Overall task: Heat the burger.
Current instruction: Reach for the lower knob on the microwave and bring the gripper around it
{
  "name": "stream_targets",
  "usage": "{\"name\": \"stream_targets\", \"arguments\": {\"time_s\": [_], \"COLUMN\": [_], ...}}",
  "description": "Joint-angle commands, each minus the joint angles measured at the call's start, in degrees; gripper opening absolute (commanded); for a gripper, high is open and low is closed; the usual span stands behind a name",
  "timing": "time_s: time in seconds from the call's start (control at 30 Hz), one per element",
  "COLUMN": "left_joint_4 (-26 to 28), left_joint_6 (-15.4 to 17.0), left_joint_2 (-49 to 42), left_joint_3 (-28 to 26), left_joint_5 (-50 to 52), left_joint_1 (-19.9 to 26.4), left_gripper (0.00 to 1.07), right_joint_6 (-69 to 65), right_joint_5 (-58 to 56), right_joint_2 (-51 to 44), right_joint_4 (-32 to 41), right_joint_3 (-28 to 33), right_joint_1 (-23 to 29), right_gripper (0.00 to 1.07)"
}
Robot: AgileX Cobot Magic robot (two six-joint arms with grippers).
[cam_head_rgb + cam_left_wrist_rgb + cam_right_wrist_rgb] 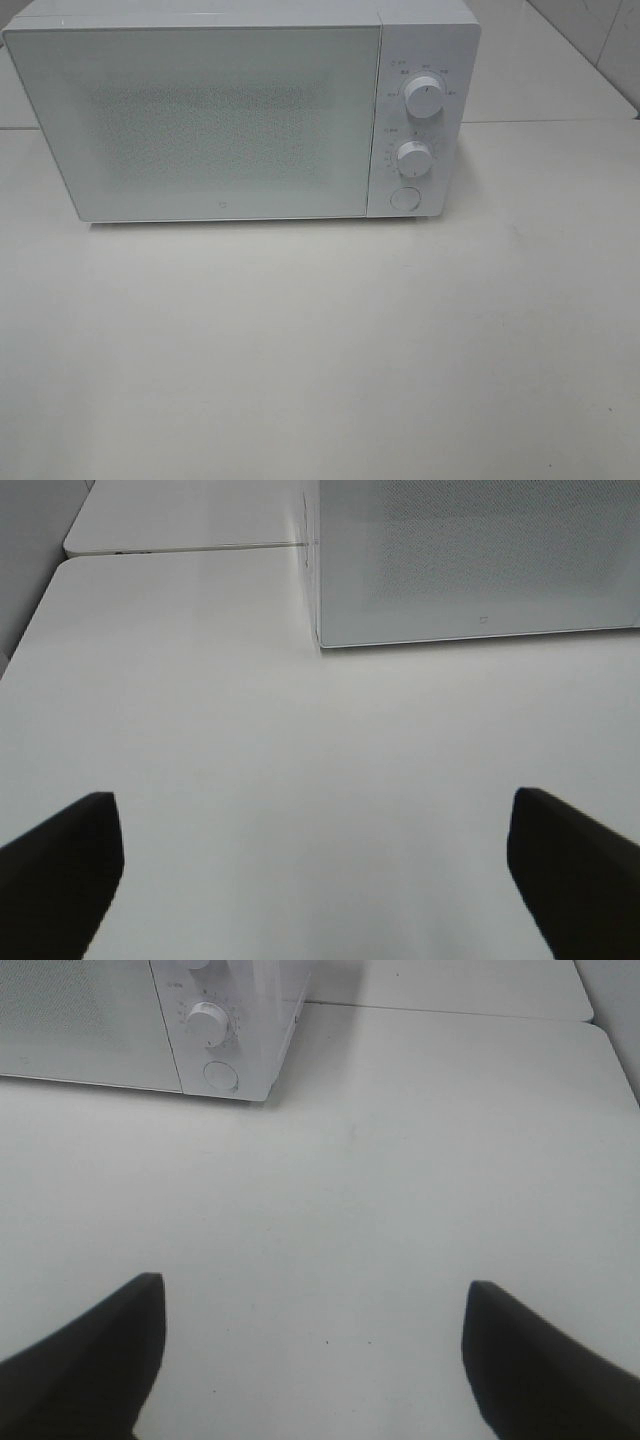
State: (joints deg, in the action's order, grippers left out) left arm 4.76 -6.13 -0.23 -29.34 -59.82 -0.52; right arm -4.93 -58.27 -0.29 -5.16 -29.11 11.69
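Note:
The burger is out of view in every frame. A white microwave stands at the back of the white table with its door shut; it has two round knobs and a round button on its right panel. It also shows in the left wrist view and the right wrist view. My left gripper is open and empty above the table, in front of the microwave's left corner. My right gripper is open and empty, in front of the microwave's right side. Neither gripper shows in the high view.
A second white table top adjoins behind, with a seam running past the microwave. A tiled wall stands at the far right. The table's left edge shows in the left wrist view.

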Motion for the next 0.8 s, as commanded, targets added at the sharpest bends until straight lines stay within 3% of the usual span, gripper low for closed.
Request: {"name": "stream_targets", "arguments": {"time_s": [0.03, 0.4, 0.8], "left_joint_4": [0.34, 0.34, 0.34], "left_joint_6": [0.23, 0.23, 0.17], "left_joint_2": [-1.60, -1.60, -1.60], "left_joint_3": [0.29, 0.29, 0.29], "left_joint_5": [0.23, 0.23, 0.23], "left_joint_1": [0.29, 0.29, 0.29], "left_gripper": [1.00, 1.00, 1.00], "right_joint_6": [-0.74, -1.78, -2.01], "right_joint_5": [0.80, 1.83, 19.65], "right_joint_2": [-1.43, 2.64, 16.21], "right_joint_4": [-0.86, -0.63, -0.63], "right_joint_3": [0.23, -0.63, 1.38], "right_joint_1": [-0.46, -0.46, -0.46], "right_gripper": [0.76, 0.76, 0.76]}}
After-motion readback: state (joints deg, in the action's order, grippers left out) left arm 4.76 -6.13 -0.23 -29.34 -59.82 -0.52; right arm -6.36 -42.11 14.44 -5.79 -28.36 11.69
